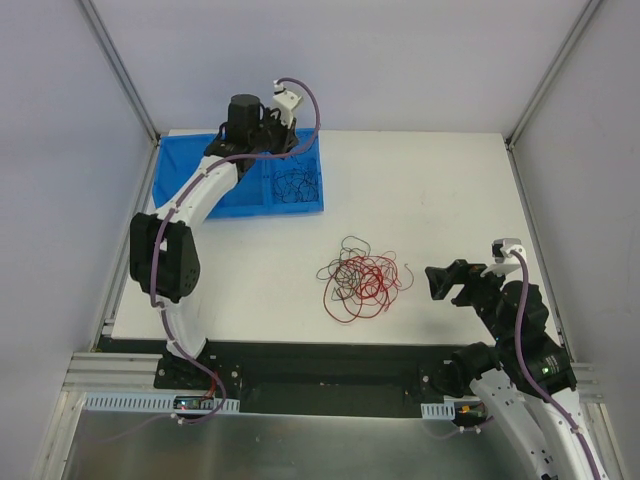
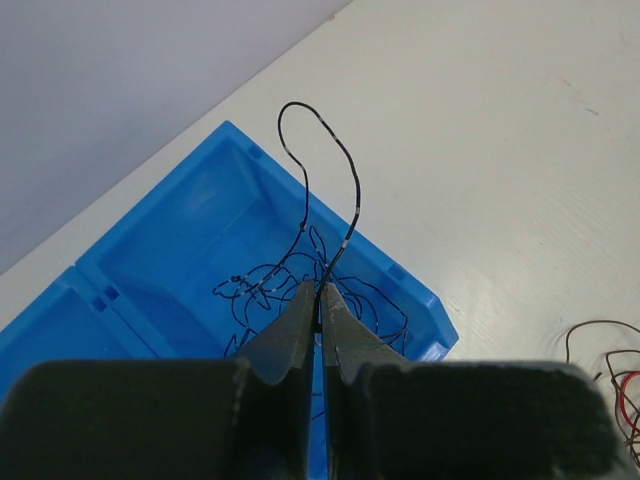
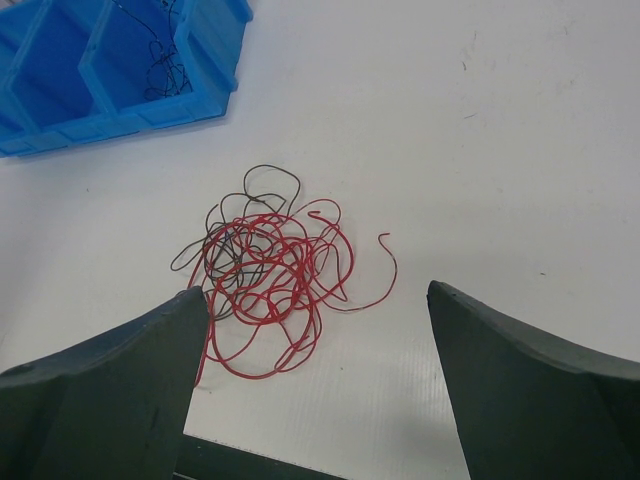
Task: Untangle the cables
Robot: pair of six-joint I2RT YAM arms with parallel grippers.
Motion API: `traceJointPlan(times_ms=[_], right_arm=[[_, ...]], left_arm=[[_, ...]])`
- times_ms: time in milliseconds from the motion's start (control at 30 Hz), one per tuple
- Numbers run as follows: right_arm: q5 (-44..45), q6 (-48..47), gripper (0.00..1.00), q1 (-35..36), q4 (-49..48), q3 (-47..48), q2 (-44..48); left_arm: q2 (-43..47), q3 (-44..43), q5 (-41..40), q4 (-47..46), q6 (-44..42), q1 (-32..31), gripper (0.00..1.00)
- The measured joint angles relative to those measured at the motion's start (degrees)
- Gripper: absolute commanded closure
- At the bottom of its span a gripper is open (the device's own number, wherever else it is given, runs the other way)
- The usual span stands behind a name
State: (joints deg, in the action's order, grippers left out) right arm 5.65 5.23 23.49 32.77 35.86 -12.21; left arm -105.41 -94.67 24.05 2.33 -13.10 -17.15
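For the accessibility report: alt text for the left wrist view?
The left claw is shut on a black wire looping up over a blue bin holding black strands. White table beyond, tangle at right edge.

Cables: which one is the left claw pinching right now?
The lone black cable looping up above the blue bin, clamped in the shut left claw. The red-and-black tangle lies untouched on the table.

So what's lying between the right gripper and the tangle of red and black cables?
Nothing: only bare white table lies between the open right gripper and the tangle, clearest in the top external view.
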Motion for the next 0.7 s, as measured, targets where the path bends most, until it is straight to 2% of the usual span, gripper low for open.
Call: traceJointPlan(times_ms=[267,500,700], right_arm=[[0.13,0.0,0.07,0.0,0.0,-0.09,0.0],[0.11,-0.02,0.07,0.0,0.0,-0.09,-0.02],[0.13,-0.02,0.07,0.0,0.0,-0.09,-0.04]], left_arm=[[-5.44,0.02,1.88,-2.99,2.34,1.16,1.0],[-9.79,0.07,2.54,-8.76,10.45,4.35,1.0],[-14.51,0.37,3.23,-9.79,15.89,6.14,1.0]])
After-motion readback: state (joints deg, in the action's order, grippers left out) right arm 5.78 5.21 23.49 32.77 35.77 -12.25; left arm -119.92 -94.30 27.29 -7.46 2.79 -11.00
